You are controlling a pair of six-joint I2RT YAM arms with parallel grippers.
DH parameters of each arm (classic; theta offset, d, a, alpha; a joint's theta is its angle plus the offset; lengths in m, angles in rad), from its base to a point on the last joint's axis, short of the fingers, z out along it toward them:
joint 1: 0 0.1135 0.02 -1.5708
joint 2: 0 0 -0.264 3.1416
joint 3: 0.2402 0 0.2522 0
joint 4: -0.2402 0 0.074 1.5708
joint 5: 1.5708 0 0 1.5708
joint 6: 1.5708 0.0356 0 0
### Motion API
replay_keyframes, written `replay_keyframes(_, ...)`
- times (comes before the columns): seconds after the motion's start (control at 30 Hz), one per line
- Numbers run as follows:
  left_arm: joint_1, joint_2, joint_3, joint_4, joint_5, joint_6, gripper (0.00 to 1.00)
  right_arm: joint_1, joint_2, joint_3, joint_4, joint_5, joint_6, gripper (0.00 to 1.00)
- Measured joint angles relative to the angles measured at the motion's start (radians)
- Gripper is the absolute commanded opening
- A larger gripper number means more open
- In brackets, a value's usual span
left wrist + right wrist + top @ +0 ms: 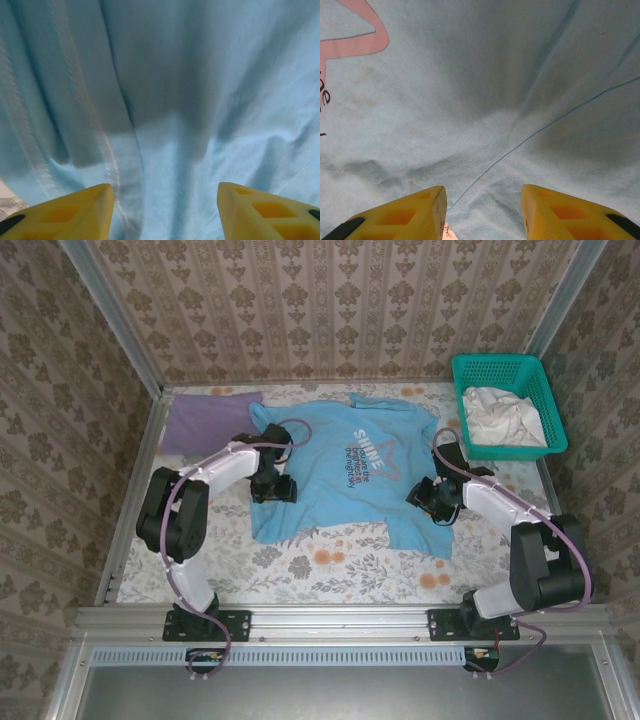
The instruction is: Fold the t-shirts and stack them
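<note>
A sky-blue t-shirt [335, 485] with a "SHINE" star print lies spread face up in the middle of the table. A plain lavender t-shirt [205, 420] lies folded at the back left. My left gripper [274, 488] is moving just above the blue shirt's left side. Its yellow fingers [75, 216] stand apart, with blue cloth [170, 100] and a stitched hem between them. My right gripper [430, 496] is down on the shirt's right side. Its jaws [484, 200] are also apart over a seam in the blue cloth [470, 100].
A teal mesh basket [540, 380] holding white cloth [500, 415] stands at the back right. Metal frame rails run along the table's edges and patterned walls close it in. Floral tablecloth [330, 565] shows in front of the shirt.
</note>
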Motion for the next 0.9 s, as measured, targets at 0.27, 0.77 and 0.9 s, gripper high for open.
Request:
replay_keyframes(0.27,-0.01,-0.011,-0.055,-0.028,-0.046,0.008,0.41,0.0,0.016,0.0,0.005,-0.001,-0.001,0.43)
replay_keyframes(0.77,0.008,-0.076,-0.159,-0.032,-0.072,0.019,0.09,0.0,0.053,-0.01,0.034,-0.004,0.0,0.28)
replay_keyframes(0.9,0.062,-0.11,-0.209,-0.014,-0.068,0.01,0.04,0.0,0.078,-0.02,0.038,-0.004,0.005,0.2)
